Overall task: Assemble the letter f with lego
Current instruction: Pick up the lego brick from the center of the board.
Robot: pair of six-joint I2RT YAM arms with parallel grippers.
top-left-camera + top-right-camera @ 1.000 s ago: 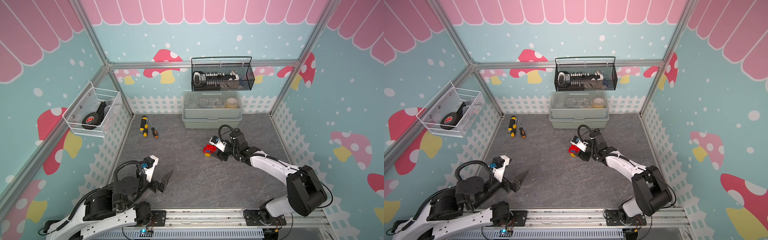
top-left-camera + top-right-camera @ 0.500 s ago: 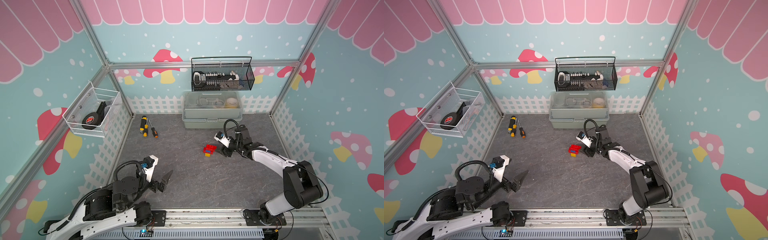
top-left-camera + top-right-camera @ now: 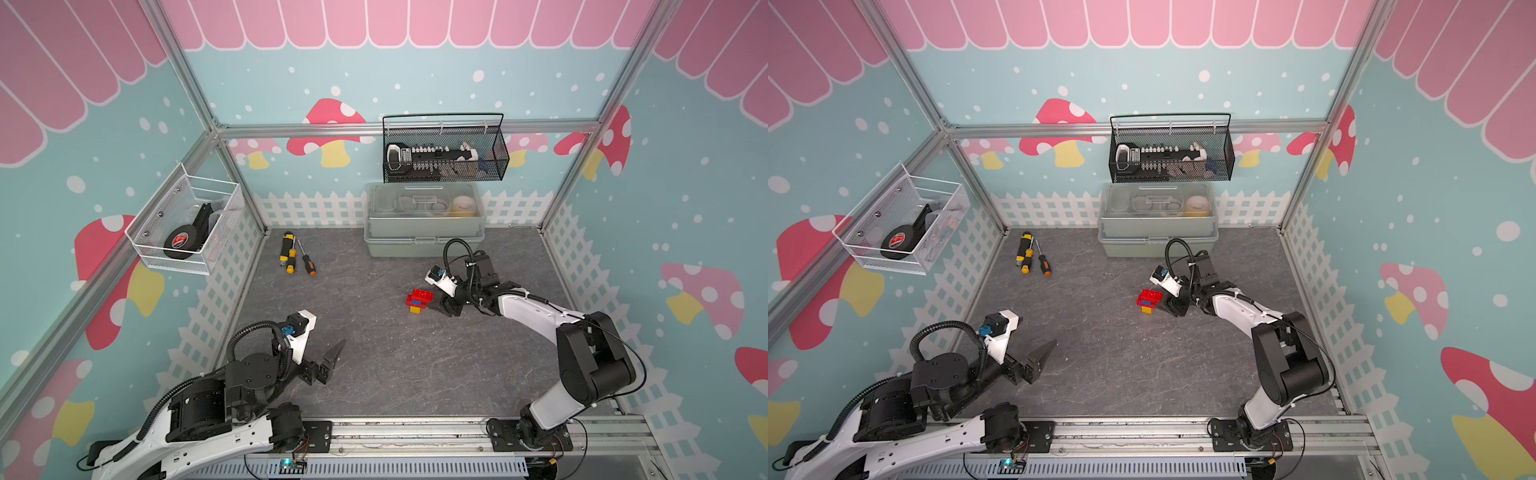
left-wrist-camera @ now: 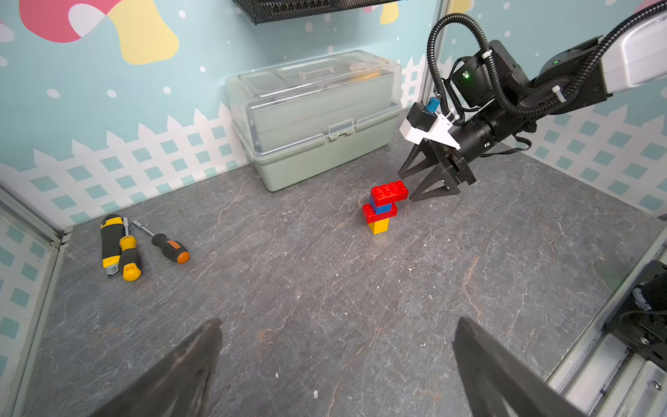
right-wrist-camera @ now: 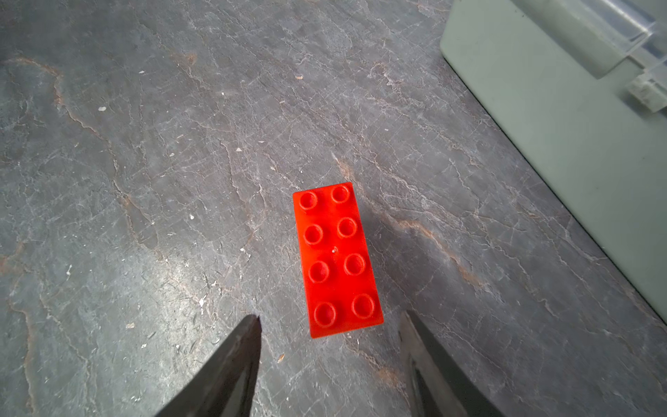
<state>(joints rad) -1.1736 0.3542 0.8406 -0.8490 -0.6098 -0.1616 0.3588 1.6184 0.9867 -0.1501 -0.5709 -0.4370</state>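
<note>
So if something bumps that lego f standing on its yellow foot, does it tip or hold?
Likely tippy: the lego f stands upright on one small yellow brick, wider red bars overhanging. Probably rigid and light, being stud-joined plastic. The open right gripper sits beside the top red bar; a nudge that high could topple it.

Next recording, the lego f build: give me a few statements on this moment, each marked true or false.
1. The letter f stands upright on its yellow brick. True.
2. The blue brick sits between the lower red brick and the top red brick. True.
3. The right gripper is clamped on the top red brick. False: its jaws are open, with a gap on each side.
4. The left gripper holds a screwdriver. False: it is open and empty; the screwdrivers lie on the table.
</note>
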